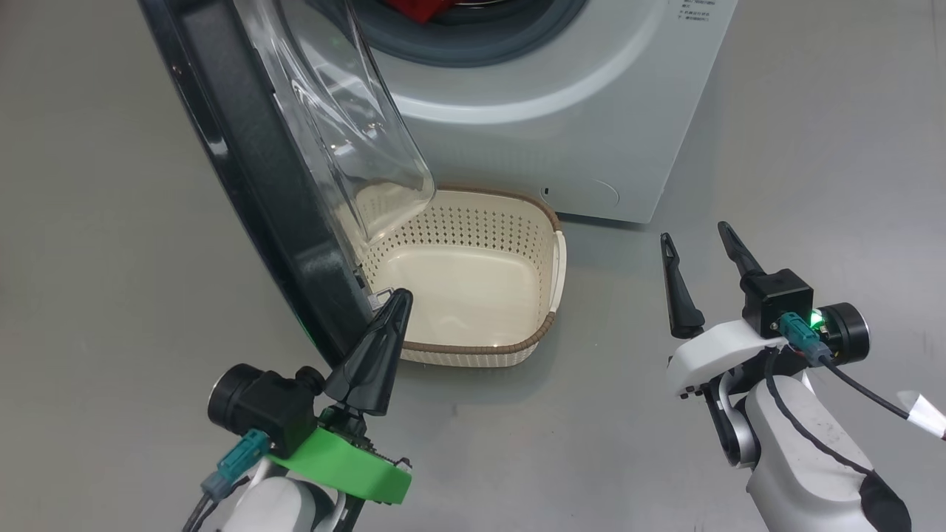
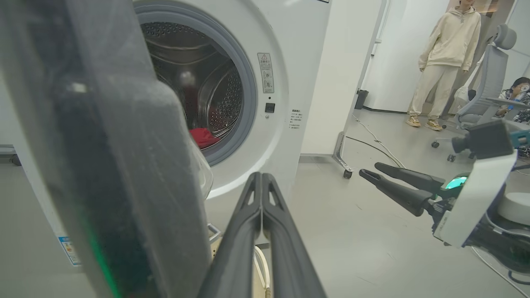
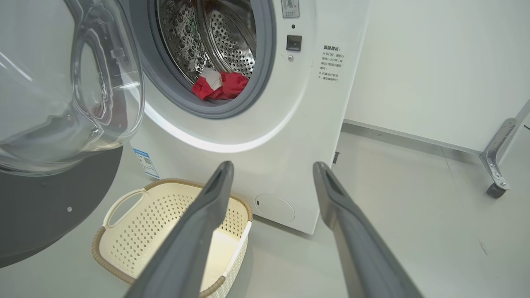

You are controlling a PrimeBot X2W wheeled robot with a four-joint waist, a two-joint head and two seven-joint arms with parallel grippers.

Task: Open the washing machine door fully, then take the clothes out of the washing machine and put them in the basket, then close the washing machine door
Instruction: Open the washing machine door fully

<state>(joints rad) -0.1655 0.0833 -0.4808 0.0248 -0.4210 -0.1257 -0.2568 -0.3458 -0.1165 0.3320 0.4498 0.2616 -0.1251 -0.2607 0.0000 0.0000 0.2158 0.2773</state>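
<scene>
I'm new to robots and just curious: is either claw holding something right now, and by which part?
Nothing is held. The left gripper is shut with nothing between its fingers, beside the door's edge; the right gripper is open and empty.

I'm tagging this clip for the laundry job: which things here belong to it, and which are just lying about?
Part of the job: washing machine, washing machine door, red clothes, basket.
Just about: standing person, office chair, wheeled metal leg.
</scene>
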